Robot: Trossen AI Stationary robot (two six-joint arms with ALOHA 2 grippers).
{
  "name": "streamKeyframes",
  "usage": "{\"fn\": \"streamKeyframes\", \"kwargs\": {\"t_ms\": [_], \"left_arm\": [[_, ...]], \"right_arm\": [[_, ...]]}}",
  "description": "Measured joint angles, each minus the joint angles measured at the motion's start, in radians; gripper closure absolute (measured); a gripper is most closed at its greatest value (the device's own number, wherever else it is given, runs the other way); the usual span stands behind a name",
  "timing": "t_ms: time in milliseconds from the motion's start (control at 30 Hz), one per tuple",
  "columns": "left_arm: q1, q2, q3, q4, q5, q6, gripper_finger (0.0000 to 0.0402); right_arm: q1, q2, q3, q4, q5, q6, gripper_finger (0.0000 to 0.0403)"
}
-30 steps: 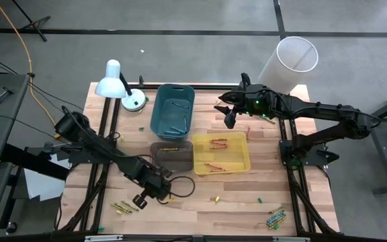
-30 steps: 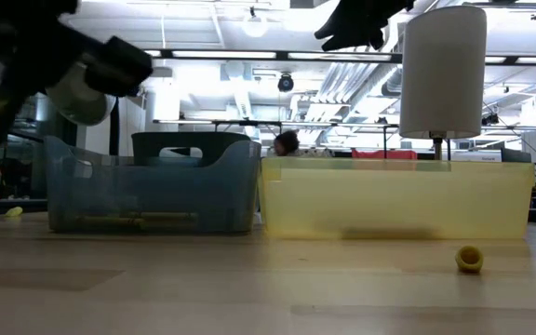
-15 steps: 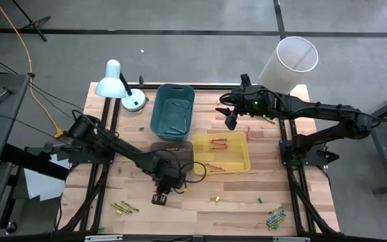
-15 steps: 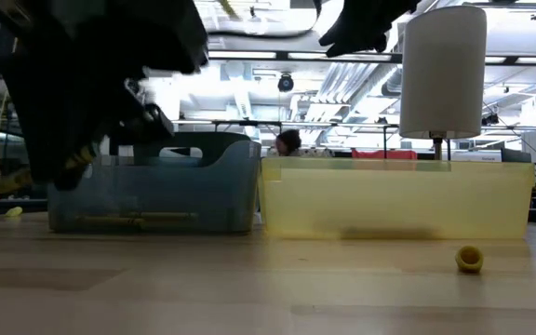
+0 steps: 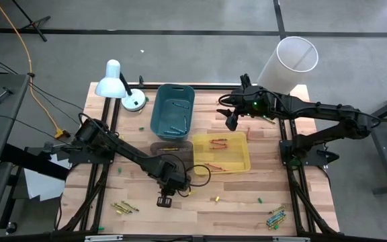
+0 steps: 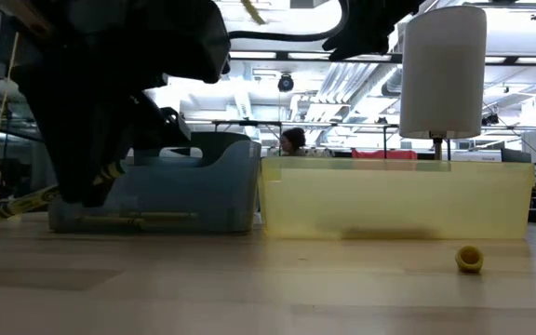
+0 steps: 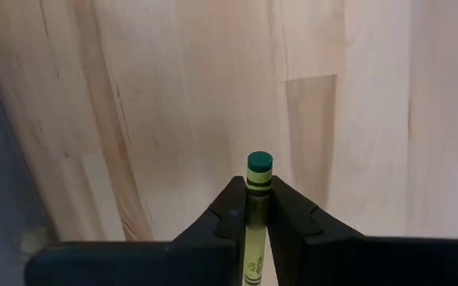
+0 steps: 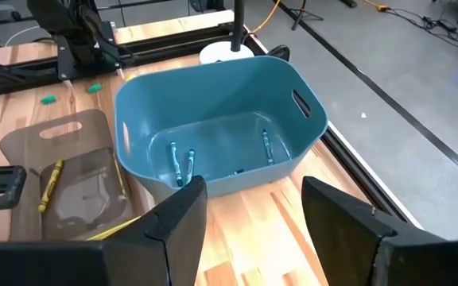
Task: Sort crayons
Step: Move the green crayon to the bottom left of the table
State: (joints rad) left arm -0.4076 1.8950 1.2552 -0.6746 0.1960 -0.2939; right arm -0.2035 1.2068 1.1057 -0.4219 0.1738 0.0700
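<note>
At the far left of the high view a white desk lamp [image 5: 116,82] stood on the upper left corner of the wooden table [image 5: 234,210], and a small cluster of yellow-green crayons [image 5: 125,208] lay near the lower left edge. The left arm reached diagonally toward the lower middle of the frame, where the left gripper [image 5: 164,197] hung just below the grey bin [image 5: 172,155]; in the left wrist view its two dark fingers [image 7: 230,208] were clamped on a green crayon [image 7: 257,179], whose flat end stuck out past the tips over bare wood. Above the grey bin, in the upper middle, sat the teal bin [image 5: 173,109] with a few blue crayons [image 8: 180,161] on its floor. Right of the grey bin lay the yellow bin [image 5: 222,152], holding several red-orange crayons [image 5: 218,142]. A small yellow bit [image 5: 215,199] and a small green bit [image 5: 260,199] lay on the wood below it. The right gripper [image 5: 232,115] hovered above the yellow bin's upper edge, beside the teal bin, its fingers [image 8: 183,207] partly open and holding nothing. A white cylinder [image 5: 286,64] stood at the upper right corner, and a mixed bundle of crayons [image 5: 276,218] lay at the lower right.
</note>
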Motion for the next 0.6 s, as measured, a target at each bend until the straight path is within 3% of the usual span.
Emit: {"fn": "streamKeyframes", "kwargs": {"t_ms": [600], "left_arm": [[-0.001, 0.0, 0.0, -0.013, 0.012, -0.002, 0.0259]], "right_arm": [[0.0, 0.0, 0.0, -0.004, 0.0, 0.0, 0.0203]]}}
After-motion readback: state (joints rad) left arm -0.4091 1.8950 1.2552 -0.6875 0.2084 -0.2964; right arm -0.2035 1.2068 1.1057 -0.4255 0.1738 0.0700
